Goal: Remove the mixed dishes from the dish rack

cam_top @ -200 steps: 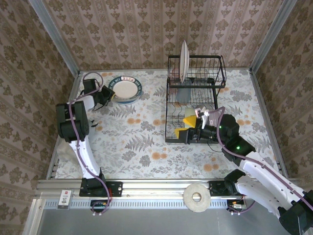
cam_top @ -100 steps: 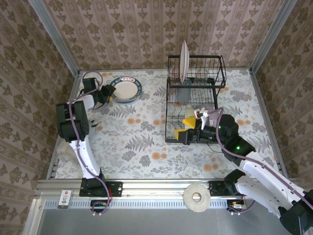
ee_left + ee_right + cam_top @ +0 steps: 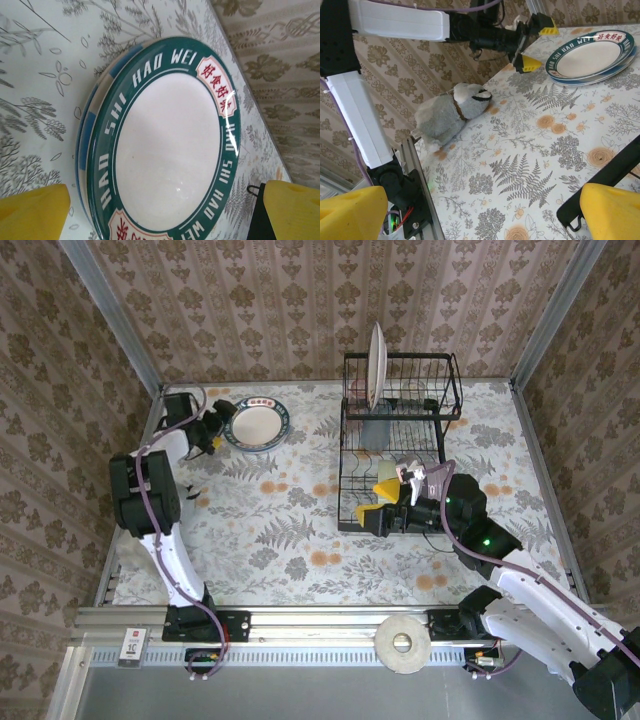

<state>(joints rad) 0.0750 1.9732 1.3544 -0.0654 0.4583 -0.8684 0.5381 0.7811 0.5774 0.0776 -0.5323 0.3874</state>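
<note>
Left jaws gape beside 2 stacked plates (image 3: pixel 170 150) (green-rimmed uppermost).

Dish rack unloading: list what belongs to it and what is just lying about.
Belongs: dish rack; upright white plate in its upper tier; stacked plates on the table.
Lying about: plush toy; tape roll.

I counted three plates: one green-rimmed plate (image 3: pixel 170 140) stacked on one blue-striped plate (image 3: pixel 89 125), and one white plate (image 3: pixel 376 365) upright in the only rack (image 3: pixel 420 356). There were two arms, the left arm (image 3: pixel 150 500) and the right arm (image 3: pixel 520 580), one plush toy (image 3: pixel 452 112) and one tape roll (image 3: pixel 402 643).
</note>
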